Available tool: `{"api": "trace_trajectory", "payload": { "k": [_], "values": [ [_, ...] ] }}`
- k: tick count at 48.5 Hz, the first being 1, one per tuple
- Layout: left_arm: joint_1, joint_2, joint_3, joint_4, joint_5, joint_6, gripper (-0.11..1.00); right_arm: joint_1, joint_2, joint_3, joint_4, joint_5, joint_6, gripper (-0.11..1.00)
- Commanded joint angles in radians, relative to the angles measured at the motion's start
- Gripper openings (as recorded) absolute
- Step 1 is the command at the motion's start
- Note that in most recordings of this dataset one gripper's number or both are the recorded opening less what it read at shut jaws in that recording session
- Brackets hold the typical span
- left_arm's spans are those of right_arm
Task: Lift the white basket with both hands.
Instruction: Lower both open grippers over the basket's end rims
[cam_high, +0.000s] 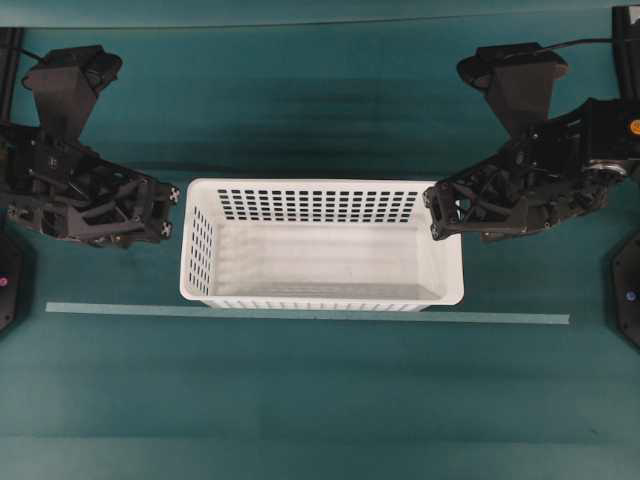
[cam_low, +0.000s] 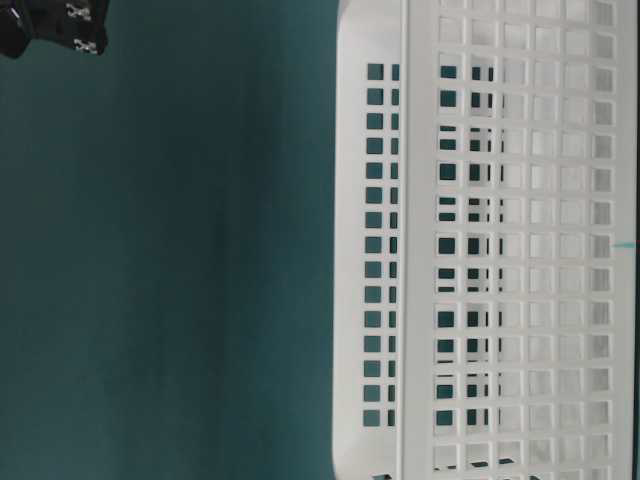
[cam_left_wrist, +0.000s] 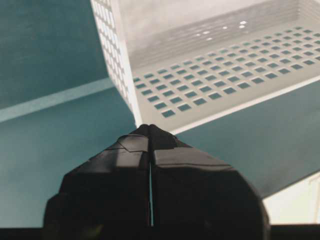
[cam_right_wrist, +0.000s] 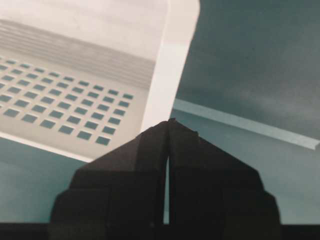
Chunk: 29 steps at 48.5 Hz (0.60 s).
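Note:
The white basket (cam_high: 186, 250) stands on the teal table, long side across the overhead view, with slotted walls and a bare floor. My left gripper (cam_high: 168, 213) is shut and empty, its tips just off the basket's left end wall. In the left wrist view the left gripper (cam_left_wrist: 149, 128) points at the basket's corner (cam_left_wrist: 131, 95). My right gripper (cam_high: 436, 212) is shut and empty, its tips over the basket's right rim. In the right wrist view the right gripper (cam_right_wrist: 169, 122) lies in front of the rim (cam_right_wrist: 170, 65). The table-level view shows the basket wall (cam_low: 500, 250).
A pale tape strip (cam_high: 300, 313) runs across the table just in front of the basket. Flat black plates with a coloured dot sit at the left edge (cam_high: 6, 282) and the right edge (cam_high: 627, 292). Black gripper tips (cam_low: 80, 28) show in the table-level view's top left corner.

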Motion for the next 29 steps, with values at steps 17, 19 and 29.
{"api": "trace_trajectory", "payload": {
  "k": [17,19,29],
  "values": [
    [-0.028,0.012,0.012,0.003,-0.067,0.006,0.24,0.0,0.037,0.029,0.034,-0.097,-0.006,0.51],
    [-0.028,0.009,0.018,0.003,-0.074,0.008,0.34,0.0,0.037,0.038,0.035,-0.12,-0.005,0.61],
    [-0.029,0.018,0.043,0.003,-0.115,0.005,0.92,-0.002,0.04,0.067,0.037,-0.15,0.02,0.97]
  ]
}}
